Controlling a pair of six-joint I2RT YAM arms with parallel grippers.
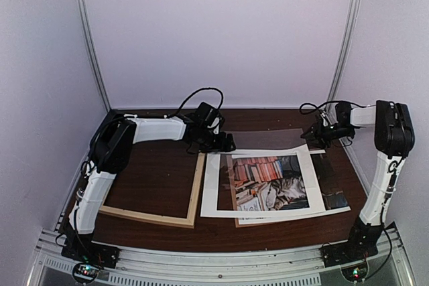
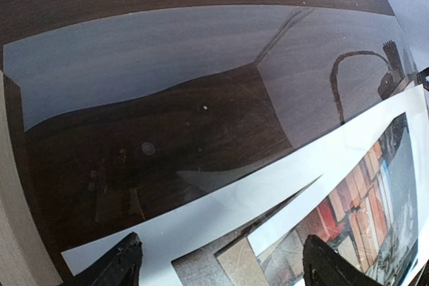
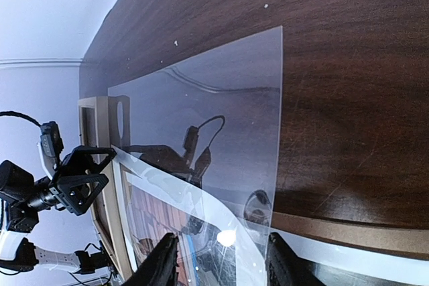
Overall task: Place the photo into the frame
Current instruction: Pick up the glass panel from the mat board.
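Left tool (image 1: 227, 143) spread wide, elbow raised, by photo (image 1: 268, 180) far-left corner; right tool (image 1: 311, 135) spread, low over clear sheet (image 3: 221, 98).

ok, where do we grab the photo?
The photo lies flat except for its raised far-right corner, face up, so only a thin edge offers a pinch. Probably best to take the far white border near its left corner, with the left gripper coming in low from the far side.

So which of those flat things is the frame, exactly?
Start at the dark wooden table, then look to its left half. The frame is the open rectangle of thin pale wood strips; unlike the photo beside it, bare table shows through its middle.
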